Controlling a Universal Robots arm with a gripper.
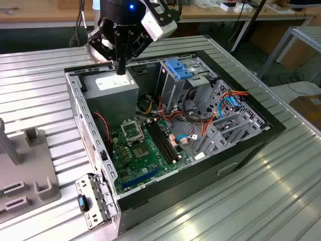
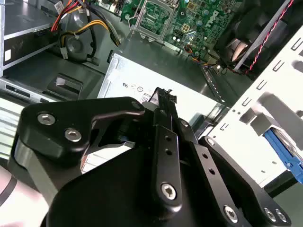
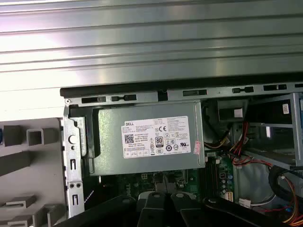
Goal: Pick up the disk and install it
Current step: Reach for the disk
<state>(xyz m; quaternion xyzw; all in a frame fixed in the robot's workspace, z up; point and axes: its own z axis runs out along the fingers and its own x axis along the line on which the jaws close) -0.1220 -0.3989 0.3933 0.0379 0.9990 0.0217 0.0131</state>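
Disk: its location cannot be told from these frames. Exterior view, from its left to its right: a grey moulded fixture block (image 1: 25, 170) sits on the ribbed metal table (image 1: 40, 75), just beside the open computer case (image 1: 80, 125). The case's perforated side wall stands upright on that side, and a black rim runs along the far edge. The power supply (image 1: 113, 93) fills the far corner, close to wall and rim. In the first wrist view the power supply (image 3: 147, 142) lies just beside a slotted bracket (image 3: 73, 156). The gripper (image 1: 120, 69) hangs at the supply's far top edge, fingers clenched on themselves; touching or just above, cannot tell. In the second wrist view the gripper (image 2: 163, 97) sits over the white label. The motherboard (image 1: 145, 150) lies low on the case floor, with an open well above it. Next comes the upright drive cage (image 1: 173, 85), with a blue latch (image 1: 178, 68) on top. Red and orange cables (image 1: 210, 113) crowd the space beyond. The table runs on well past the case's right rim.
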